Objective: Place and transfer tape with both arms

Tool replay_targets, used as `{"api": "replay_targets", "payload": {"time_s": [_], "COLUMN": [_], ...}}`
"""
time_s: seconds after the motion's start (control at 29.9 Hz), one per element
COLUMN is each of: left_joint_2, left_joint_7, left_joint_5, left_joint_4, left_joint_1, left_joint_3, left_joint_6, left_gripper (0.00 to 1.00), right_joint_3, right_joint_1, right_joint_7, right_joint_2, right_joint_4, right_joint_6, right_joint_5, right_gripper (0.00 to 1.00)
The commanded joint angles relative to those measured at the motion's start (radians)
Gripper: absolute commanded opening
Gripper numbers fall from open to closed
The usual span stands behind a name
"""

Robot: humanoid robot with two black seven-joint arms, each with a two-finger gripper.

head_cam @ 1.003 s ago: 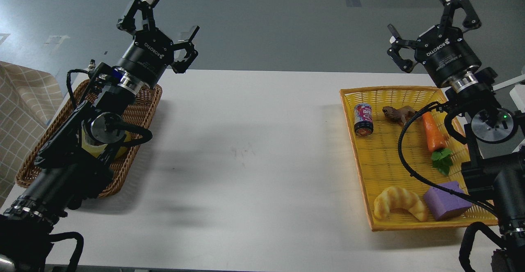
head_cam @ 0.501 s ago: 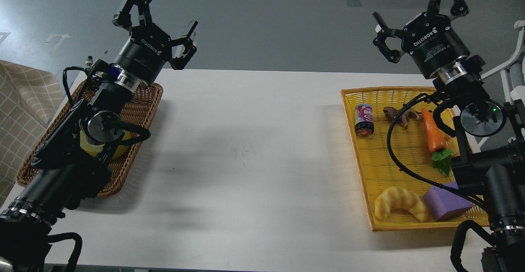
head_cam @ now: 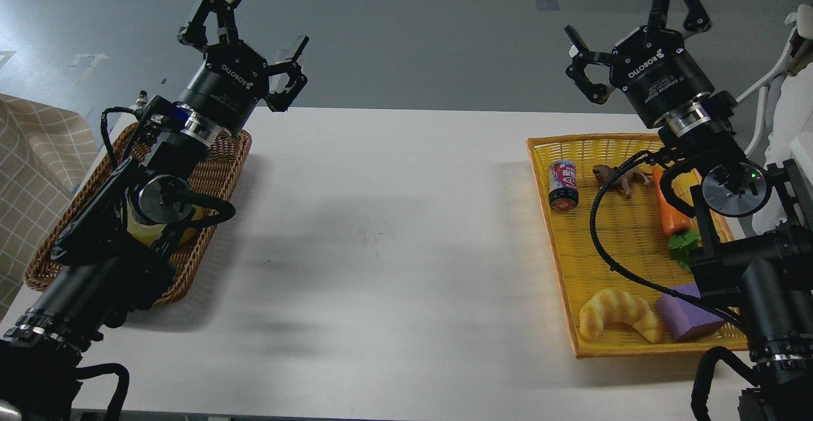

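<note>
The yellow tape [head_cam: 143,230] lies in the brown wicker basket [head_cam: 209,173] at the left, mostly hidden under my left arm; only a yellow edge shows. My left gripper [head_cam: 251,40] is open and empty, raised above the basket's far end. My right gripper [head_cam: 629,27] is open and empty, raised above the far end of the yellow tray [head_cam: 559,249] at the right.
The yellow tray holds a small can [head_cam: 563,184], a brown toy animal [head_cam: 615,176], a carrot [head_cam: 672,214], a croissant toy [head_cam: 619,322] and a purple block [head_cam: 686,318]. The white table [head_cam: 387,243] lies between basket and tray. A checked cloth [head_cam: 32,154] is at far left.
My right gripper has moved left and up, its arm shifting left over the tray. My left gripper lifted slightly, then came back near where it was. Both stay open.
</note>
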Motion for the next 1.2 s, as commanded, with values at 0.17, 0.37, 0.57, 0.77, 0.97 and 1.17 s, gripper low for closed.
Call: {"api": "replay_targets", "payload": {"time_s": [0.17, 0.37, 0.57, 0.77, 0.97, 1.17], "left_joint_2": [0.0, -0.002, -0.003, -0.011, -0.017, -0.018], "left_joint_7": [-0.003, -0.003, -0.005, -0.006, -0.006, -0.006], "left_joint_5": [0.0, 0.0, -0.002, -0.002, -0.002, -0.002], "left_joint_4": [-0.024, -0.024, -0.024, -0.024, -0.024, -0.024], "left_joint_1": [0.025, 0.025, 0.025, 0.025, 0.025, 0.025], "left_joint_3": [-0.002, -0.002, -0.002, -0.002, -0.002, -0.002], "left_joint_6": [0.0, 0.0, 0.0, 0.0, 0.0, 0.0], "left_gripper": [0.98, 0.98, 0.98, 0.98, 0.98, 0.98], "right_joint_3": [0.001, 0.006, 0.035, 0.044, 0.043, 0.043], "right_joint_1": [-0.001, -0.002, -0.004, -0.014, -0.016, -0.022], "right_joint_7": [0.0, 0.001, 0.003, 0.003, 0.003, 0.003], "right_joint_2": [-0.001, 0.0, 0.002, 0.0, 0.0, 0.0], "right_joint_4": [-0.002, -0.001, -0.001, -0.001, 0.001, 0.001], "right_joint_6": [0.0, 0.0, 0.0, 0.0, 0.0, 0.0], "right_joint_5": [0.0, 0.0, 0.011, 0.065, 0.065, 0.065], "right_gripper": [1.0, 1.0, 1.0, 1.0, 1.0, 1.0]}}
